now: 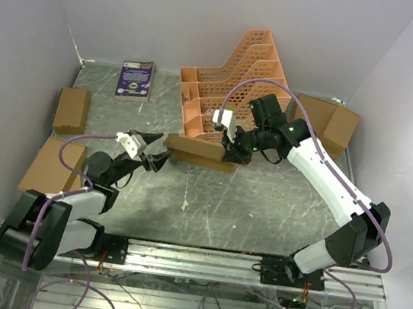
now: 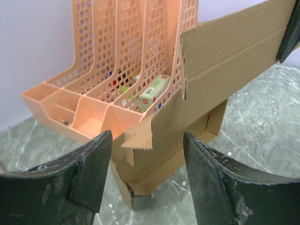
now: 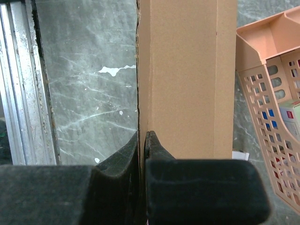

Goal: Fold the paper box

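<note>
The paper box (image 1: 199, 151) is a shallow brown cardboard tray with its lid panel half raised, held up in the air just in front of the orange rack. My right gripper (image 1: 230, 152) is shut on the lid's right edge; in the right wrist view its jaws (image 3: 143, 140) pinch the thin cardboard wall (image 3: 187, 70). My left gripper (image 1: 161, 157) is open at the box's left end. In the left wrist view its fingers (image 2: 89, 173) stand wide apart before the near corner and a loose side flap (image 2: 140, 136), with nothing between them.
The orange lattice file rack (image 1: 232, 81) stands right behind the box and holds small items (image 2: 152, 96). Ready-made cardboard boxes lie at the left (image 1: 72, 109), (image 1: 52, 166) and back right (image 1: 326, 121). A purple booklet (image 1: 135, 79) lies at the back. A metal rail (image 1: 252, 265) runs along the near edge.
</note>
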`<state>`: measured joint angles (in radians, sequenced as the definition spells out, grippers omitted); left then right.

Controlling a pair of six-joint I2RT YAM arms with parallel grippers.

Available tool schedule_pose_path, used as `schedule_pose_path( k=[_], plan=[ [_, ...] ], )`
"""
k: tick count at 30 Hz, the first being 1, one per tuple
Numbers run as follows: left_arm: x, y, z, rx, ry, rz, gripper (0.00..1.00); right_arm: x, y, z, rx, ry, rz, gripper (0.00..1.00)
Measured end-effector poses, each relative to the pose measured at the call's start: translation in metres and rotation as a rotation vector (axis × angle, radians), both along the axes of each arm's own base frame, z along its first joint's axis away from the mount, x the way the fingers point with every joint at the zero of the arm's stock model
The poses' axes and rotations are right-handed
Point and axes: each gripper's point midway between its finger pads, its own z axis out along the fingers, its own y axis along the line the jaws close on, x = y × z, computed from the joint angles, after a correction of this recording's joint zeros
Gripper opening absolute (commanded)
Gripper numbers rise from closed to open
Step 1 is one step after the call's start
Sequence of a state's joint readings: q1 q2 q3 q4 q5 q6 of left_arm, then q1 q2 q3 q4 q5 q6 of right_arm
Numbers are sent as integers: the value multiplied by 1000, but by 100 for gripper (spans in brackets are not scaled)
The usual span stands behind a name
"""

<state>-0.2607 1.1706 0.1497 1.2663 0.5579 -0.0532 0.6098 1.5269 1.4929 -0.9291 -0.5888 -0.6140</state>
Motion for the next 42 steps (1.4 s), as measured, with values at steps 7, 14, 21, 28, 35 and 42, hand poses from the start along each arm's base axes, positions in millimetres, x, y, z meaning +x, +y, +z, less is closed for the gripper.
schedule_pose_path(
  k=[7, 14, 21, 28, 35, 42],
  plan=[
    [6, -12, 8, 67, -56, -65, 51, 2, 0, 3, -4, -12, 13, 0],
    [0, -22, 0, 110, -62, -146, 9, 5, -5, 9, -22, -47, 29, 0],
    [-8, -28, 1, 136, -78, -179, 7, 13, -11, 12, -37, -91, 31, 0],
    [-12, -32, 0, 147, -84, -194, 7, 21, -11, 14, -43, -146, 50, 43],
    [-9, -33, 4, 146, -87, -196, 7, 31, -10, 17, -43, -213, 77, 38],
    [-8, -34, 2, 148, -74, -198, 7, 45, -6, 11, -65, -235, 122, 0]
  ],
)
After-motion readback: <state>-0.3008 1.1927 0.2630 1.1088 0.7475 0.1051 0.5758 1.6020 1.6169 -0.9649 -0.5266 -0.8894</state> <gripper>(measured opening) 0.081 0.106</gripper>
